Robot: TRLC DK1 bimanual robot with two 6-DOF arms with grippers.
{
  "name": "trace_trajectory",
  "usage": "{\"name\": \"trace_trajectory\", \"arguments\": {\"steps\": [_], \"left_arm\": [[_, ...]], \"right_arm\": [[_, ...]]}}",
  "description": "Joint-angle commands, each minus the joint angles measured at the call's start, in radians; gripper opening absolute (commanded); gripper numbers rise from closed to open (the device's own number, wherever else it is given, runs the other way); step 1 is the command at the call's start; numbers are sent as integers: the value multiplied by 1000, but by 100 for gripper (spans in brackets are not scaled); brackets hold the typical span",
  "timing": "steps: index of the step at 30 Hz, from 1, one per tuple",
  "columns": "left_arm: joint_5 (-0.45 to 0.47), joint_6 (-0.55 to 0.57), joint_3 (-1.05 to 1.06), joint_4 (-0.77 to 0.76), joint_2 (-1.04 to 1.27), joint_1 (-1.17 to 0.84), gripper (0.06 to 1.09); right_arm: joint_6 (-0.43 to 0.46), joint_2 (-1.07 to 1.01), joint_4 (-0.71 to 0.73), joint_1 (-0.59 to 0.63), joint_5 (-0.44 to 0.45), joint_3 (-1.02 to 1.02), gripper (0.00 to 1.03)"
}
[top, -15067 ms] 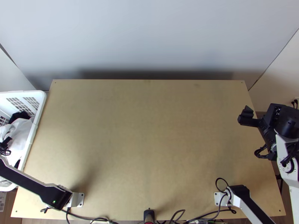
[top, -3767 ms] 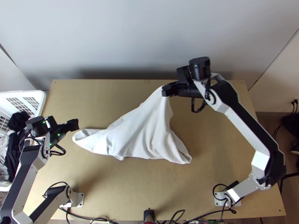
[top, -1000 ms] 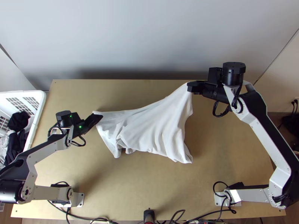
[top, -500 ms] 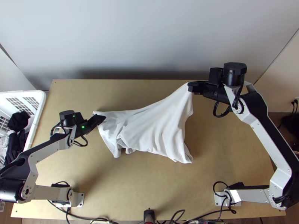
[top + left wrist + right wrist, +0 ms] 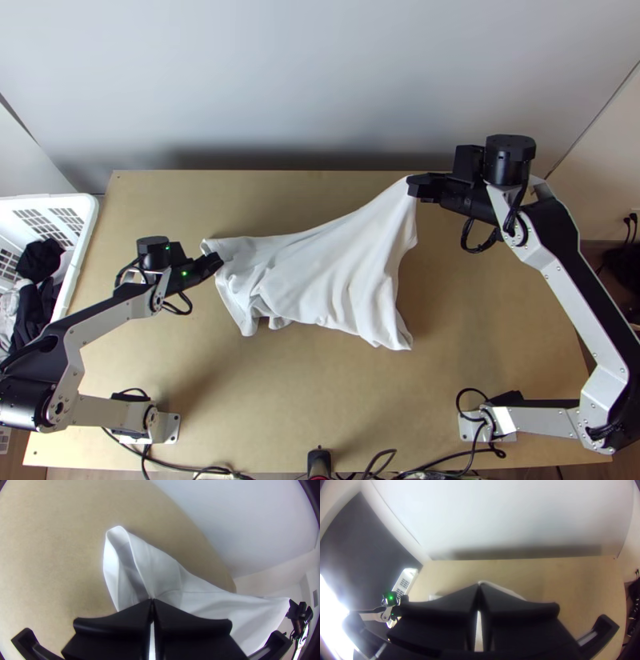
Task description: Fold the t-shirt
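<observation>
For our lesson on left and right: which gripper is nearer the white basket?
Left. The left gripper holds the t-shirt at its end towards the basket; the right gripper holds it well across the table.

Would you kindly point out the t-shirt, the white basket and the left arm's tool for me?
T-shirt (image 5: 320,280): top view, on its middle.
White basket (image 5: 84,240): top view, on its rim nearest the table.
Left tool (image 5: 152,600): left wrist view, midway between its fingertips.
</observation>
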State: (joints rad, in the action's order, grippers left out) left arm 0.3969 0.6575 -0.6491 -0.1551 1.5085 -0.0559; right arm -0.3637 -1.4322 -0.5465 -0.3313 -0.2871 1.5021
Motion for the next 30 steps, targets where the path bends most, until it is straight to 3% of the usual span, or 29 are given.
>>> {"name": "trace_trajectory", "arguments": {"steps": [1,11,17,24,30], "left_arm": [[-13,-7,-11,29,-22,-4,9],[39,30,-333,216,-340,22,9],[92,195,-606,279,-330,103,9],[100,275,-865,347,-312,126,9],[102,280,-1011,345,-335,113,9]], "right_arm": [[-4,10,0,5,2,0,3],[-4,32,8,38,2,40,3],[6,44,8,97,17,172,3],[3,58,7,167,32,405,3],[3,58,7,181,45,564,3]]}}
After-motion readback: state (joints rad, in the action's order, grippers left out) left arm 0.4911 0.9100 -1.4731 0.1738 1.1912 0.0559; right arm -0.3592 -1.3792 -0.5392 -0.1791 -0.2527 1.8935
